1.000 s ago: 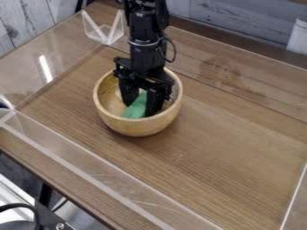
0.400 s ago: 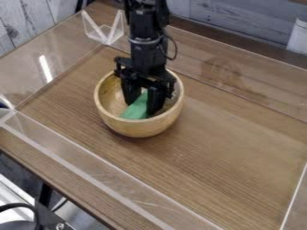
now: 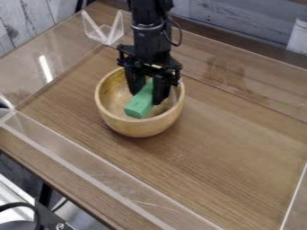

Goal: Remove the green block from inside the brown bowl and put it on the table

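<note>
The brown bowl (image 3: 110,115) sits left of centre on the wood-grain table (image 3: 228,153). My gripper (image 3: 145,93) hangs straight down over the bowl, its black fingers shut on the green block (image 3: 142,106). The block lies roughly level between the fingers. Its near end is still inside the bowl, below the rim. The block's far end is hidden by the fingers.
Low clear acrylic walls (image 3: 132,175) run around the table's edges, with one close along the front and left. Open tabletop lies to the right of the bowl and in front of it.
The gripper has risen a little and shifted slightly right. The green block came up with it, staying at about the same angle.
</note>
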Motion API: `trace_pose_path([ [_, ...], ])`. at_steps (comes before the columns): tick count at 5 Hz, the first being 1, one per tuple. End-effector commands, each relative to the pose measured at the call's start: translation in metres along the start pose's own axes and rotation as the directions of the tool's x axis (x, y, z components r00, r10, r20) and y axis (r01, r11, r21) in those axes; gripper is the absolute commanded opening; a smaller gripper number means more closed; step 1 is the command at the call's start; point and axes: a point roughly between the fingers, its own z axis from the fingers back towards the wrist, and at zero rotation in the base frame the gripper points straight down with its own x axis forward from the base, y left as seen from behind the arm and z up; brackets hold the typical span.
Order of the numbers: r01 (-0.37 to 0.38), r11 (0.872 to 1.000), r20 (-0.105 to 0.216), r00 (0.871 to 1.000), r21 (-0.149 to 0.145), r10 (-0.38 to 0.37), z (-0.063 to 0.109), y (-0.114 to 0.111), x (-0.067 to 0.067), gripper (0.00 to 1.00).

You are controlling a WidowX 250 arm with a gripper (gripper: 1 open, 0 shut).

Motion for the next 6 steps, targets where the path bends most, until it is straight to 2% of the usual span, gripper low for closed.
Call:
trace_pose_path([
  [1,0.014,1.000,0.111,0.994,0.010,-0.015,0.034,-0.005,0.013,0.00],
  [3,0.029,1.000,0.137,0.990,-0.003,-0.028,0.046,-0.012,0.014,0.00],
  [4,0.062,0.998,0.142,0.988,-0.012,-0.060,0.047,-0.025,0.015,0.00],
  [6,0.155,0.988,0.120,0.981,-0.023,-0.151,0.028,-0.073,0.020,0.00],
])
